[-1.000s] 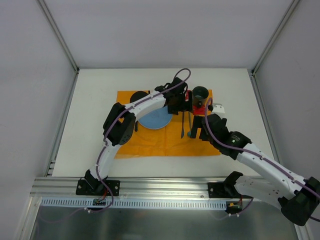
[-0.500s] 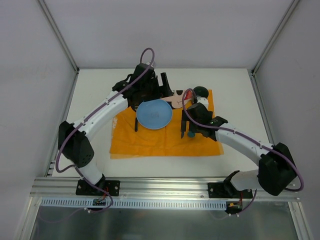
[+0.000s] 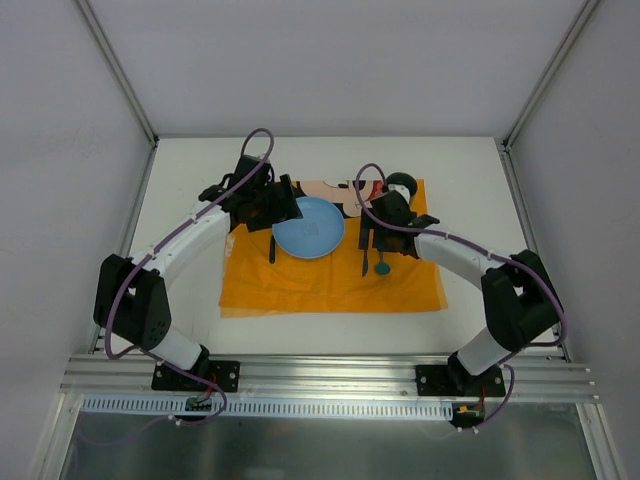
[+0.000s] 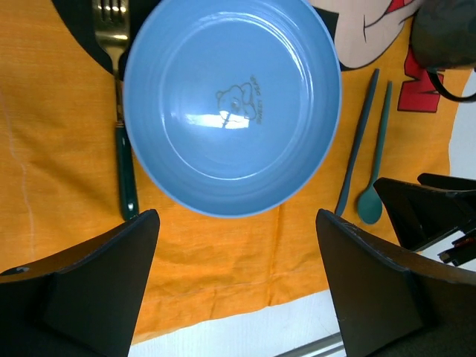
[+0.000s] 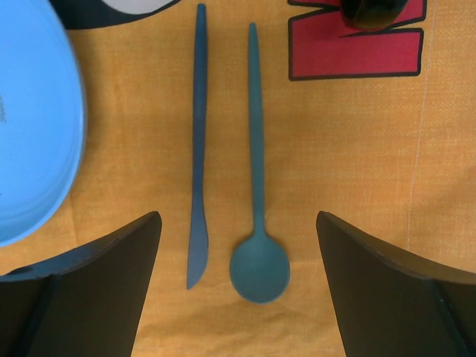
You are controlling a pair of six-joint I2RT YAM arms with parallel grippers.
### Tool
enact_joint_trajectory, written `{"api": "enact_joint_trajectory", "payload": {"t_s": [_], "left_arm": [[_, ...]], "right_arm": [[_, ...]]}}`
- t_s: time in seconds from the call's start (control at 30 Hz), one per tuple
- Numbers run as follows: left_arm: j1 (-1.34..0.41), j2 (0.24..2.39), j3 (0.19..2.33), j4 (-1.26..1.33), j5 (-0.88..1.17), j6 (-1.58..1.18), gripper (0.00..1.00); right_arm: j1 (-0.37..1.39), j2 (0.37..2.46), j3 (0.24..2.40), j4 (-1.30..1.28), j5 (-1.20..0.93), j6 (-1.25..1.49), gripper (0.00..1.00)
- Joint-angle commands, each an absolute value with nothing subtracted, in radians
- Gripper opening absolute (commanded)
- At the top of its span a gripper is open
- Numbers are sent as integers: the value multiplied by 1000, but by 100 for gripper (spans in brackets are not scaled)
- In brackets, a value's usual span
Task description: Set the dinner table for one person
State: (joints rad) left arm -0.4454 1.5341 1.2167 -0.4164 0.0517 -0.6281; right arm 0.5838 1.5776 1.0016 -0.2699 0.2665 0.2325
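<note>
A blue plate (image 3: pixel 308 227) lies on the orange mouse placemat (image 3: pixel 330 285) on the white dinner table (image 3: pixel 180 300). A fork (image 3: pixel 272 245) lies left of the plate, and a blue knife (image 3: pixel 365 255) and a teal spoon (image 3: pixel 381 262) lie to its right. A dark cup (image 3: pixel 402 184) stands at the mat's far right corner. My left gripper (image 3: pixel 283 208) hangs open and empty above the plate's left edge; its wrist view shows the plate (image 4: pixel 232 104), fork (image 4: pixel 123 149) and left gripper (image 4: pixel 238 290). My right gripper (image 3: pixel 392 222) is open and empty above the knife (image 5: pixel 197 149) and spoon (image 5: pixel 256 186).
Grey walls close in the table on three sides. An aluminium rail (image 3: pixel 330 372) runs along the near edge by the arm bases. The right arm (image 4: pixel 431 212) shows at the right edge of the left wrist view. The plate's edge (image 5: pixel 30 126) and the cup (image 5: pixel 375 11) show in the right wrist view.
The right gripper has come down toward the knife and spoon. The left arm has swung left, uncovering the plate.
</note>
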Motion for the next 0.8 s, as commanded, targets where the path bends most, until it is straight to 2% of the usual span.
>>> {"api": "enact_joint_trajectory", "payload": {"t_s": [0.0, 0.2, 0.27, 0.77], "left_arm": [[-420, 1463, 1189, -356, 86, -591, 87], [-393, 1459, 1157, -341, 97, -583, 87], [-388, 1465, 1154, -337, 101, -584, 87], [-367, 1479, 1135, -318, 115, -591, 86]], "right_arm": [[554, 1603, 1054, -232, 233, 219, 90], [526, 1658, 1069, -213, 204, 224, 84], [526, 1670, 1071, -206, 201, 230, 80], [520, 1750, 1055, -163, 184, 259, 72]]}}
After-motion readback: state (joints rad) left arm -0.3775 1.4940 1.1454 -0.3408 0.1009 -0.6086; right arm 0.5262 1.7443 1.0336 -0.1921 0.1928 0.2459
